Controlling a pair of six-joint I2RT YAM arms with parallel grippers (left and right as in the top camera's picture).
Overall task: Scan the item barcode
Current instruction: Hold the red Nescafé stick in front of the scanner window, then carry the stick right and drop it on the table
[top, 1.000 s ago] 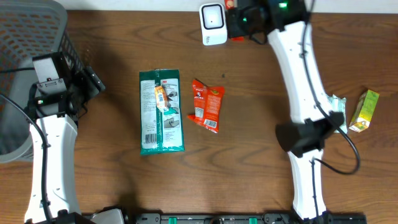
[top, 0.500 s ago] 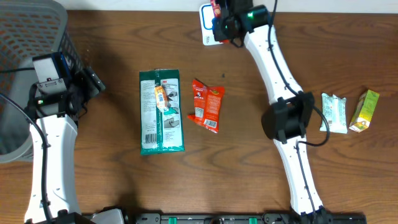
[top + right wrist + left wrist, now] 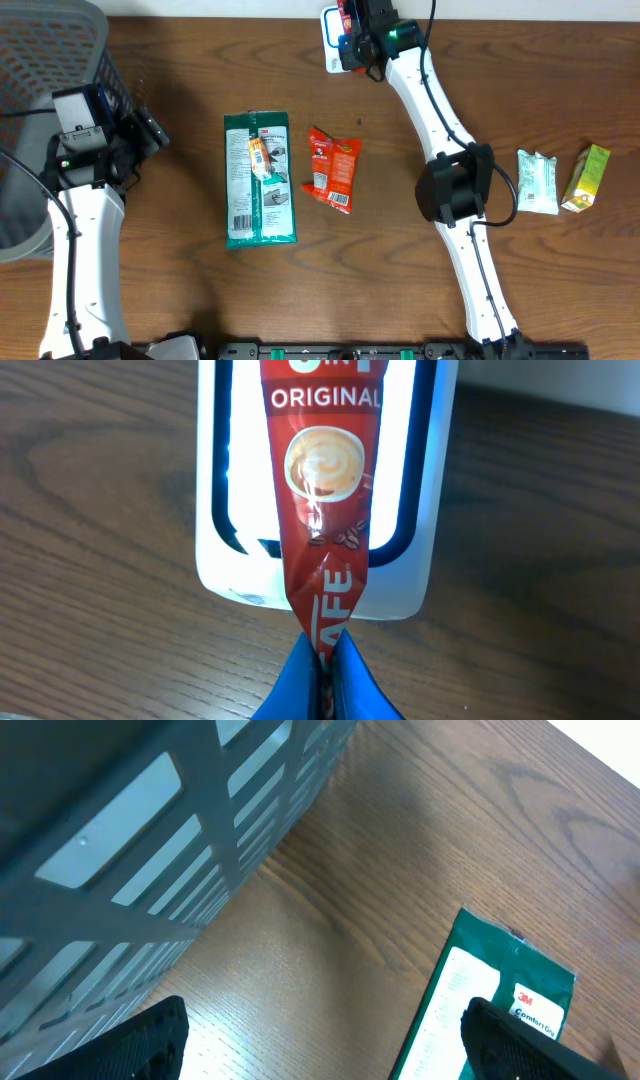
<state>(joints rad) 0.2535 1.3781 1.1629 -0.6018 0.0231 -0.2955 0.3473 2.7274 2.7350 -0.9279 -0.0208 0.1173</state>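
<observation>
Nearest, the left gripper point(image 3: 325, 1055) hangs spread wide and empty beside the grey basket point(image 3: 150, 850); farther off, the right gripper point(image 3: 325, 670) is clenched on the tail of the red coffee sachet point(image 3: 322, 490), stretched over the window of the white scanner point(image 3: 215, 575) at the far edge of the table point(image 3: 180, 300). Its front print faces up, so the barcode is probably turned toward the glass — best hold it flat, steady and centred there.
</observation>
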